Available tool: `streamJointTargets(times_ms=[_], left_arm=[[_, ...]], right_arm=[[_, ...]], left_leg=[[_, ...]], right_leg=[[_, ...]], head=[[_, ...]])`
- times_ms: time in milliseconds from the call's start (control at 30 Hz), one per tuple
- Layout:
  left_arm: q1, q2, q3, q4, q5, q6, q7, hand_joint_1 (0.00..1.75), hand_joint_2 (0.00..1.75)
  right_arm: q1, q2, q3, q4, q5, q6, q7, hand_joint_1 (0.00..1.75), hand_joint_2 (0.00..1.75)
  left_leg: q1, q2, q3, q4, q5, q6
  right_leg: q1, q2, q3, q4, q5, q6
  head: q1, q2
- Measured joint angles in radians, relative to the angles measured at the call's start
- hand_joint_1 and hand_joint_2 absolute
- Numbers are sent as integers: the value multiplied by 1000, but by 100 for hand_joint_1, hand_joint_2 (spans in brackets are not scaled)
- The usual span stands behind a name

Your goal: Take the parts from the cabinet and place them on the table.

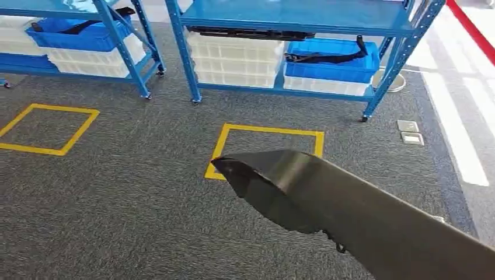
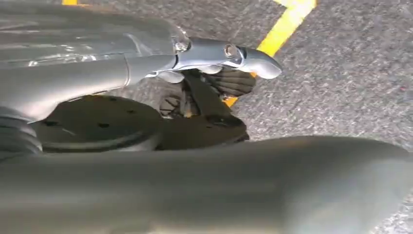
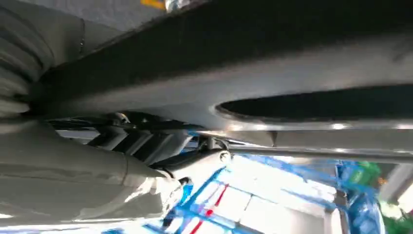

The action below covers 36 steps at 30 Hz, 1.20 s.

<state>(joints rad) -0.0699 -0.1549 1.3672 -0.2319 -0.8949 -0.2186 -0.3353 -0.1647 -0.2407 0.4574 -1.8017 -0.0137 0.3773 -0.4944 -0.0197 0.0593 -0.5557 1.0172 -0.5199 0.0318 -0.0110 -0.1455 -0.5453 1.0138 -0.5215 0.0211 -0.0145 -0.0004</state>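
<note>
1. Head view: the long black part [image 1: 362, 210] juts forward from the lower right, carried over the grey carpet [image 1: 117, 192].
2. The right hand [image 3: 146, 146] grips the part from beneath; the left hand [image 2: 214, 83] curls against its underside, hold unclear.
3. Blue shelving [image 1: 280, 23] with bins stands beyond.
4. Judged step: carrying; next requires turning toward the desk.

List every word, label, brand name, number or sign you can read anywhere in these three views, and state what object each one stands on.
None: no readable text appears in any view.
Long black part: plain surface, no label.
Blue bins and white crates on the blue shelving: no lettering visible.
Yellow floor squares: tape outlines, no writing.
Floor plates: too small to tell.
Right wrist view: background too blurred to read.
</note>
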Motion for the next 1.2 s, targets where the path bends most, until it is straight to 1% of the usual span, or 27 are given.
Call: streamJointTargets(times_ms=[33, 67, 100, 133, 167, 200, 233, 267, 333, 367, 400, 533, 567, 600, 633, 700, 733, 800, 833, 867, 900, 933, 1033, 1067, 1100, 1133, 1200], left_arm=[[1, 0, 0, 0, 0, 0, -1, 0, 175], [2, 0, 0, 0, 0, 0, -2, 0, 175], [-1, 1, -1, 0, 0, 0, -2, 0, 175], [-4, 1, -1, 0, -1, -1, -3, 0, 175], [-5, 0, -2, 0, -3, -3, -3, 0, 175], [-5, 0, -2, 0, -5, -3, -3, 0, 175], [-3, 0, -2, 0, -6, -3, -3, 0, 175], [-2, 0, -2, 0, -6, -3, -3, 0, 175], [-3, 0, -2, 0, -7, -6, -3, 0, 175], [-4, 0, -3, 0, -7, -9, -3, 0, 175], [-7, 0, -2, 0, -7, -12, -5, 0, 175], [1, 1, -2, 0, -7, -23, -13, 0, 175], [2, 4, -2, 0, -7, -24, -14, 0, 175], [-1, 4, -3, 0, -7, -25, -15, 0, 175], [-5, 4, -3, 0, -8, -27, -15, 0, 175], [-9, 4, -3, 0, -8, -31, -15, 0, 175], [-9, 4, -3, 0, -8, -33, -15, 0, 175], [-5, 4, -3, 0, -8, -34, -16, 0, 175], [-5, 4, -3, 0, -8, -35, -18, 0, 175], [-6, 6, -3, 0, -8, -36, -19, 0, 175], [-9, 8, -3, 0, -8, -36, -21, 0, 175], [-11, 10, -3, 0, -8, -37, -21, 0, 175], [-10, 11, -3, 0, -8, -37, -21, 0, 175], [-8, 11, -3, 0, -8, -37, -22, 0, 175], [-8, 11, -3, 0, -8, -37, -24, 0, 175], [-12, 11, -3, 0, -8, -37, -24, 0, 175], [-16, 11, -3, 0, -8, -39, -30, 0, 175]], right_arm=[[-4, 0, 1, -1, 0, 0, 0, 175, 175], [-8, -3, 2, 0, 1, 0, 0, 175, 175], [-10, -4, 4, 0, 1, 1, -2, 175, 175], [-9, -8, 5, 0, 2, 2, -2, 175, 175], [-9, -12, 6, 3, 2, 5, -2, 175, 175], [-9, -15, 8, 5, 3, 8, -2, 175, 175], [-9, -17, 10, 6, 3, 9, -2, 175, 175], [-11, -19, 10, 6, 4, 10, -2, 175, 175], [-16, -24, 10, 6, 5, 12, -2, 175, 175], [-19, -26, 10, 6, 6, 12, -3, 175, 175], [-22, -29, 11, 7, 8, 13, -4, 175, 175], [-37, -37, 12, 7, 8, 20, -6, 175, 175], [-46, -40, 13, 7, 8, 25, -6, 175, 175], [-51, -42, 14, 6, 7, 29, -6, 175, 175], [-56, -48, 14, 5, 7, 32, -8, 175, 175], [-61, -58, 14, 6, 7, 35, -8, 175, 175], [-65, -61, 16, 7, 8, 42, -8, 175, 175], [-81, -71, 20, 8, 8, 59, -8, 175, 175], [-92, -78, 24, 8, 7, 68, -8, 175, 175], [-103, -84, 25, 8, 6, 72, -8, 175, 175], [-112, -89, 26, 9, 4, 75, -8, 175, 175], [-121, -93, 27, 10, 2, 77, -9, 175, 175], [-137, -99, 38, 15, -2, 83, -9, 175, 175], [-143, -100, 40, 15, -4, 84, -9, 175, 175], [-151, -103, 43, 18, -5, 83, -8, 175, 175], [-155, -105, 43, 19, -8, 82, -9, 175, 175], [-153, -109, 45, 26, -11, 77, -8, 175, 175]], left_leg=[[10, -10, 6, -13, 12, 13], [10, -16, 5, -15, 15, 15], [13, -28, 2, -15, 18, 21], [14, -42, 1, -15, 19, 22], [13, -55, -1, -14, 20, 23], [13, -68, -2, -13, 20, 23], [13, -80, -1, -12, 20, 23], [14, -94, 0, -11, 19, 23], [16, -123, 3, -5, 16, 18], [18, -134, -2, 1, 12, 13], [12, -148, -12, 14, 9, 6], [20, -187, -28, 15, 14, -9], [16, -156, -30, 27, 2, -14], [15, -109, -50, 67, -24, -22], [20, -84, -87, 140, -63, -29], [25, -69, -169, 303, -124, -36], [27, -67, -190, 340, -126, -38], [27, -65, -158, 268, -67, -33], [25, -56, -110, 169, -16, -25], [20, -34, -61, 70, 29, -13], [8, 14, -38, 30, 17, -3], [-1, 17, -39, 20, 20, 3], [-4, -17, -45, 20, 22, 9], [7, -27, -34, 2, 32, 19], [9, -34, -33, -3, 36, 22], [11, -43, -34, -3, 38, 26], [11, -69, -34, -3, 38, 28]], right_leg=[[0, 9, -1, 4, -9, 9], [-3, 59, -4, 15, -21, 12], [-5, 114, -29, 72, -61, 10], [-5, 133, -65, 155, -105, 10], [-5, 139, -109, 247, -143, 11], [-4, 141, -139, 311, -157, 13], [-5, 141, -148, 327, -149, 15], [-6, 142, -134, 293, -116, 17], [-10, 156, -59, 122, -19, 22], [-15, 192, -26, 41, 15, 24], [-17, 226, -17, 20, 1, 22], [-16, 189, -18, 16, -4, 1], [-19, 175, -16, 15, -3, -4], [-19, 164, -15, 15, -5, -11], [-18, 149, -15, 15, -7, -13], [-16, 118, -15, 15, -9, -17], [-15, 104, -14, 15, -11, -17], [-13, 83, -9, 15, -15, -16], [-11, 71, -4, 15, -18, -15], [-9, 60, 3, 15, -22, -12], [-8, 50, 7, 12, -25, -10], [-3, 41, 6, 13, -27, -4], [-5, 7, 16, 4, -28, 10], [-6, 13, 19, 5, -36, 17], [-9, 76, 14, 24, -52, 18], [-9, 116, -10, 74, -83, 15], [-9, 138, -89, 231, -150, 15]], head=[[0, 0], [1, 0], [2, 0], [2, 0], [2, 0], [2, 0], [2, 0], [2, 0], [2, 0], [2, 0], [1, 0], [1, 0], [1, 0], [-1, 0], [0, 0], [0, 0], [0, 0], [0, 0], [0, 0], [0, 0], [0, 0], [0, 0], [0, 0], [0, 0], [0, 0], [2, 0], [2, 0]])
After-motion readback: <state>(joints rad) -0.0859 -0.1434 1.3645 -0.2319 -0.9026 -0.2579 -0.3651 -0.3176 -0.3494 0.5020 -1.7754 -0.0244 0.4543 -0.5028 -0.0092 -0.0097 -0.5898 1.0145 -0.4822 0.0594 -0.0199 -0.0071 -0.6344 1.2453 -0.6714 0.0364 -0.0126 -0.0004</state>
